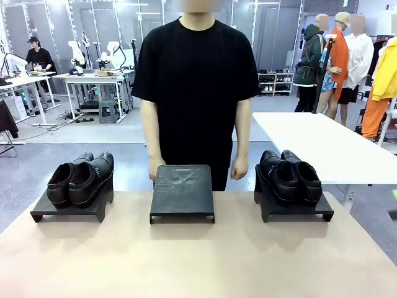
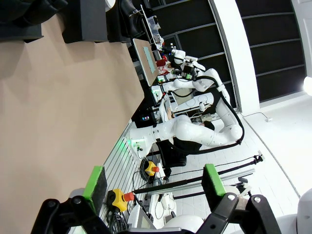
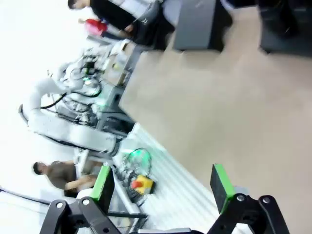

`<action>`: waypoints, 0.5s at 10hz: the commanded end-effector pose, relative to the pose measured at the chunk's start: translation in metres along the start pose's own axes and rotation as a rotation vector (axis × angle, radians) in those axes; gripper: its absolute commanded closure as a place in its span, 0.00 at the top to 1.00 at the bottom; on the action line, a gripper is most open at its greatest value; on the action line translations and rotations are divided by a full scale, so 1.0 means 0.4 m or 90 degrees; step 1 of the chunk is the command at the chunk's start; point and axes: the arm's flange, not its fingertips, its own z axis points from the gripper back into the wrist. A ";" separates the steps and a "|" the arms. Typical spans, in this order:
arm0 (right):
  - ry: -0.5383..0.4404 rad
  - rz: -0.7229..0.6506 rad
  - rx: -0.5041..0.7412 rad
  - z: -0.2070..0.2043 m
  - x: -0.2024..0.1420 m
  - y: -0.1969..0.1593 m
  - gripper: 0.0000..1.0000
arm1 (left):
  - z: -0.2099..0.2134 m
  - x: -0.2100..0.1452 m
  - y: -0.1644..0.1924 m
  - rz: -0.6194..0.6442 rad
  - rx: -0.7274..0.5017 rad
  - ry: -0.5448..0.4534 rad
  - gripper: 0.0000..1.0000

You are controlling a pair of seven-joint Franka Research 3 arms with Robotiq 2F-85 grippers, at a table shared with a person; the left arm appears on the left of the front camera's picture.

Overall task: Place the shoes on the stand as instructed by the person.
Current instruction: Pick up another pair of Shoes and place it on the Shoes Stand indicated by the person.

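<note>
Waiting: person (image 1: 195, 93) behind empty middle stand (image 1: 182, 192) (no cue visible).
Grippers: left gripper (image 2: 153, 184) and right gripper (image 3: 165, 184) both spread, empty.
Risk: glossy shoes (image 1: 82, 179) may slip if pinched.

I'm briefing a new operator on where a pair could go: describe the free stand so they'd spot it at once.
On the tan table, three low black stands sit in a row along the far edge, in front of the person in black. The middle stand, between the person's hands, is the one. Unlike the left stand and the right stand, it carries no shoes.
</note>
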 end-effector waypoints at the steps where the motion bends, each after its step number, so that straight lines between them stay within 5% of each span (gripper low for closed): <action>1: 0.003 -0.041 0.046 0.058 -0.106 -0.087 1.00 | -0.003 0.003 -0.002 -0.007 0.009 -0.008 1.00; 3: -0.009 -0.082 0.058 0.065 -0.188 -0.130 1.00 | -0.003 0.003 -0.002 -0.007 0.009 -0.008 1.00; 5: -0.016 -0.106 0.048 0.040 -0.184 -0.135 1.00 | -0.003 0.003 -0.002 -0.007 0.009 -0.008 1.00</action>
